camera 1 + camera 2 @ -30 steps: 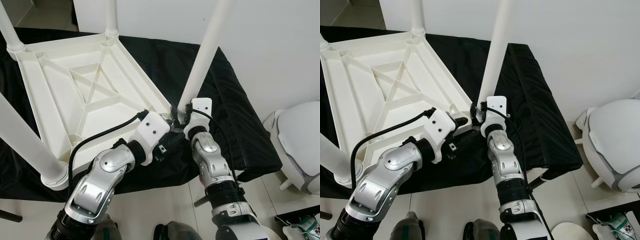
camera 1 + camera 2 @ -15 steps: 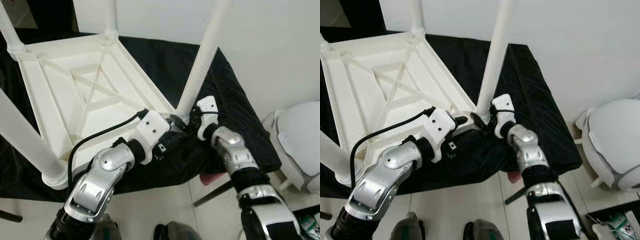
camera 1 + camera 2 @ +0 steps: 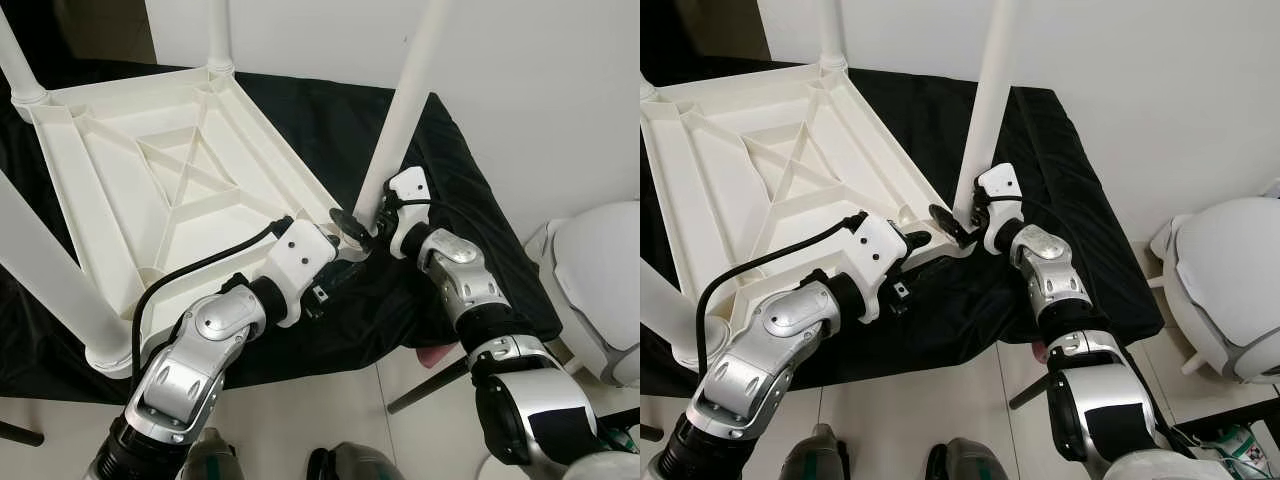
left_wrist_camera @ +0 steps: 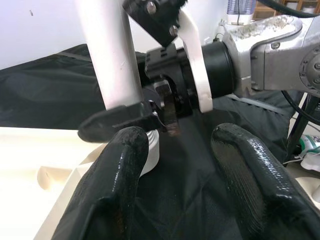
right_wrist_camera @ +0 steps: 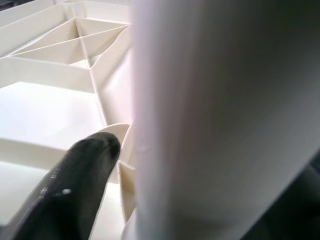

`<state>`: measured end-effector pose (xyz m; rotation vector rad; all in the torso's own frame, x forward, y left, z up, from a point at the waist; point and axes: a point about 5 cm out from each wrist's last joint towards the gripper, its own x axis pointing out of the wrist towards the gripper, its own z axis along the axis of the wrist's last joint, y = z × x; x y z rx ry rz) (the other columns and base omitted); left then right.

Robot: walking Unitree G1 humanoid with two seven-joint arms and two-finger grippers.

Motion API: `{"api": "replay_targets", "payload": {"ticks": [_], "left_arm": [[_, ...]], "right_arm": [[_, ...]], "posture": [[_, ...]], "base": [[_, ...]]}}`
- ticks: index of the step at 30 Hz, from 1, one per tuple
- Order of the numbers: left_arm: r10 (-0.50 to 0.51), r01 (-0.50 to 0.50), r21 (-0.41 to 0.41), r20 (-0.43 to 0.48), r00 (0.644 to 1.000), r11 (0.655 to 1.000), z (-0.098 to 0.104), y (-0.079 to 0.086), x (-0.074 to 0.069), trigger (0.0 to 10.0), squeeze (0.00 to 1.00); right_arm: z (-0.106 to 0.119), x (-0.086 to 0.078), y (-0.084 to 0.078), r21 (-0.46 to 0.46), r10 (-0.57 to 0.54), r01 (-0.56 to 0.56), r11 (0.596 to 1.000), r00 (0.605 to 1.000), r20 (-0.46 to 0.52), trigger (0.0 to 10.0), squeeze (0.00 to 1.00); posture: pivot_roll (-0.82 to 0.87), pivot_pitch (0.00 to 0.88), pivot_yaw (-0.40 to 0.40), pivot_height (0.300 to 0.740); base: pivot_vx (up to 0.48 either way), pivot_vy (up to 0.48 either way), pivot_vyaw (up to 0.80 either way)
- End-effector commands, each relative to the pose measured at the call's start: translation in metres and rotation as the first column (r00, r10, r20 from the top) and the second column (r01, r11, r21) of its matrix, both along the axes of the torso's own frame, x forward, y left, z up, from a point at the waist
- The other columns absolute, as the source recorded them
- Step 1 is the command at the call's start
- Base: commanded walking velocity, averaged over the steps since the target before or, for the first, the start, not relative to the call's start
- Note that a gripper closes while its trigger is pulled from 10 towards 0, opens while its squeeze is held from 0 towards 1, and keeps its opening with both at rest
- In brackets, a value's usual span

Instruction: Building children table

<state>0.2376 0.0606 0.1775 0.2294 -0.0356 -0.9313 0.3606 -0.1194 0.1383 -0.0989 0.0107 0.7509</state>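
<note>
A smooth white plastic table, ribbed beneath, lies upside down on black cloth with four round legs up. The right gripper straddles one leg, fingers spread; the left gripper is spread beside its base.

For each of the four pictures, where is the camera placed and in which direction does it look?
Left eye view: on the head, looking forward and down at the upturned white table on black cloth; both arms show.
Right eye view: the same scene from the other eye.
Left wrist view: along the left gripper, open, toward the near-right leg and the right gripper.
Right wrist view: close against that leg.
All four share this leg.
</note>
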Motion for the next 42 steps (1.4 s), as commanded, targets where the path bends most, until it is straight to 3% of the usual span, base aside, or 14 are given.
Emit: {"api": "replay_targets", "payload": {"ticks": [1, 2, 11, 12, 13, 14, 21, 29, 30, 31, 35, 39, 42], "left_arm": [[0.007, -0.007, -0.004, 0.011, 1.0, 1.0, 0.002, -0.001, 0.0, 10.0, 0.0], [0.006, -0.006, -0.003, 0.012, 1.0, 1.0, 0.003, -0.001, 0.0, 10.0, 0.0], [0.003, -0.002, -0.003, 0.011, 1.0, 1.0, 0.002, -0.002, -0.001, 10.0, 0.0], [-0.001, 0.001, -0.003, 0.011, 1.0, 1.0, 0.002, -0.002, 0.0, 10.0, 0.0], [-0.001, 0.001, -0.003, 0.011, 1.0, 1.0, 0.002, -0.002, 0.0, 10.0, 0.0], [-0.005, 0.005, -0.003, 0.009, 1.0, 1.0, 0.002, -0.003, 0.0, 10.0, 0.0], [-0.005, 0.005, -0.004, 0.008, 1.0, 1.0, 0.002, -0.003, -0.001, 10.0, 0.0], [0.001, -0.001, -0.007, 0.004, 1.0, 1.0, 0.002, -0.003, -0.003, 10.0, 0.0], [0.002, -0.002, -0.009, 0.002, 1.0, 1.0, 0.001, -0.003, -0.003, 10.0, 0.0], [0.002, -0.002, -0.009, 0.002, 1.0, 1.0, 0.001, -0.003, -0.003, 10.0, 0.0], [-0.01, 0.009, -0.014, -0.009, 1.0, 1.0, -0.001, -0.005, -0.005, 10.0, 0.0], [-0.015, 0.015, -0.013, -0.009, 1.0, 1.0, -0.002, -0.007, -0.005, 10.0, 0.0], [-0.01, 0.01, -0.015, -0.011, 1.0, 1.0, -0.002, -0.007, -0.005, 10.0, 0.0]], "right_arm": [[0.001, 0.001, 0.0, -0.009, 0.016, -0.016, 1.0, 1.0, -0.002, 3.9, 0.0], [-0.003, 0.0, 0.0, -0.018, 0.034, -0.034, 0.999, 0.999, -0.017, 0.0, 0.0], [-0.02, -0.004, -0.006, -0.013, 0.057, -0.058, 0.998, 0.996, -0.074, 0.0, 0.0], [-0.022, -0.005, -0.009, 0.001, 0.054, -0.054, 0.999, 0.996, -0.073, 1.6, 0.0], [-0.022, -0.005, -0.009, 0.001, 0.054, -0.054, 0.999, 0.996, -0.073, 1.6, 0.0], [-0.022, -0.005, -0.01, 0.006, 0.038, -0.038, 0.999, 0.997, -0.067, 10.0, 0.0], [-0.023, -0.007, -0.008, 0.025, -0.009, 0.01, 1.0, 0.999, -0.051, 10.0, 0.0], [-0.024, -0.006, -0.007, 0.028, -0.179, 0.18, 0.983, 0.983, -0.035, 10.0, 0.0], [-0.022, -0.006, -0.007, 0.046, -0.253, 0.254, 0.966, 0.967, -0.033, 10.0, 0.0], [-0.022, -0.006, -0.007, 0.046, -0.253, 0.254, 0.966, 0.967, -0.033, 10.0, 0.0], [-0.023, -0.013, 0.0, 0.093, -0.499, 0.5, 0.861, 0.866, -0.034, 10.0, 0.0], [-0.027, -0.025, 0.014, 0.115, -0.569, 0.569, 0.814, 0.822, -0.037, 10.0, 0.0], [-0.027, -0.035, 0.026, 0.128, -0.554, 0.554, 0.823, 0.831, -0.036, 10.0, 0.0]], "posture": [[0.03, 0.0, -0.107, 0.74], [0.03, 0.0, -0.107, 0.74], [0.03, 0.0, -0.104, 0.74], [0.02, 0.0, -0.103, 0.74], [0.02, 0.0, -0.103, 0.74], [0.02, 0.0, -0.101, 0.74], [0.02, 0.001, -0.105, 0.74], [0.02, 0.007, -0.112, 0.74], [0.02, 0.007, -0.112, 0.74], [0.02, 0.007, -0.112, 0.74], [0.01, 0.008, -0.112, 0.74], [0.01, 0.007, -0.117, 0.74], [0.02, 0.008, -0.121, 0.74]], "base": [[0.0, 0.0, 0.0], [0.0, 0.0, 0.0], [0.0, 0.0, 0.0], [0.0, 0.0, 0.0], [0.0, 0.0, 0.0], [0.0, 0.0, 0.0], [0.0, 0.0, 0.0], [0.0, 0.0, 0.0], [0.0, 0.0, 0.0], [0.0, 0.0, 0.0], [0.0, 0.0, 0.0], [0.0, 0.0, 0.0], [0.0, 0.0, 0.0]]}}
